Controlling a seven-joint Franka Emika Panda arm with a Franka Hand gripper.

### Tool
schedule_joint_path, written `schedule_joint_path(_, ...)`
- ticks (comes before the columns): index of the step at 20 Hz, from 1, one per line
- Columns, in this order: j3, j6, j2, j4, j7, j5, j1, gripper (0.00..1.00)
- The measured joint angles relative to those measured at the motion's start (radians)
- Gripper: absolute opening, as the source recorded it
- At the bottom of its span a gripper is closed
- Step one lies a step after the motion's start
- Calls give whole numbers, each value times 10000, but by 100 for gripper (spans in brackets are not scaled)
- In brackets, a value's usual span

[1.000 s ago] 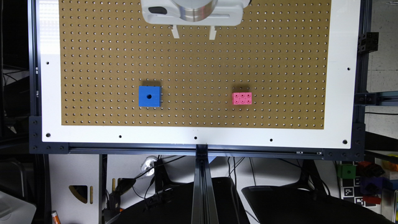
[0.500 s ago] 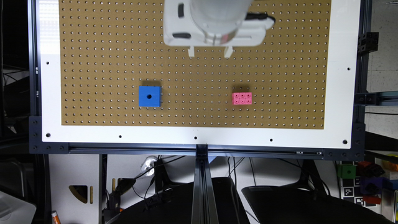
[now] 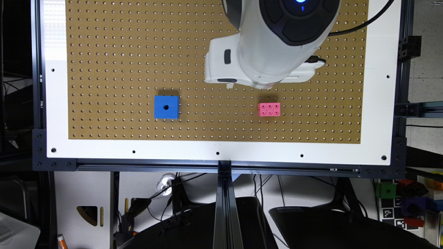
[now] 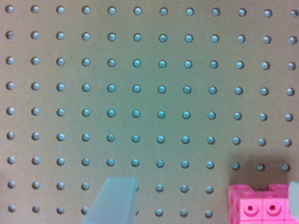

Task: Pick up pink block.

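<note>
Since a second ago the arm has travelled across the pegboard [image 3: 114, 62] from the far edge toward the near side and to the exterior view's right, and its white body now looms much larger in that view. Neither block has shifted. The approach is well along, but no contact has been made.

Pink block [image 3: 269, 109] lies flat on the pegboard, holes up, well apart from the blue block [image 3: 166, 107], which sits off to the exterior view's left. The gripper [image 3: 247, 86] hangs above the board just beyond the pink block, with the block's far edge close to the white housing's shadow.

Wrist view: pink block [image 4: 259, 205] is at the frame's corner, not centred. One translucent finger [image 4: 114, 200] is clearly visible and a sliver of the other [image 4: 294, 200] sits at the frame's edge just past the block, so the fingers are spread wide with nothing between them.

Judgement: the gripper needs a small further shift toward the block (to centre it between the fingers) before descending.

Pose: wrist pointing straight down at the board.
</note>
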Motion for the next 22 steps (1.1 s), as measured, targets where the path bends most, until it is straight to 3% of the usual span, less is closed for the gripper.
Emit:
schedule_joint_path(2,142,-1,58,130,149,-21,7,100)
schedule_joint_path(8,466,-20,568,711,652,-303,10,100)
schedule_joint_path(11,651,-63,829,1017,894,-357,63,100)
schedule_joint_path(14,809,-174,1000,1252,1260,-547,142,100)
schedule_joint_path(20,837,-272,1107,1339,1308,-578,148,100)
schedule_joint_path(22,836,-171,1394,1347,1370,-680,146,100)
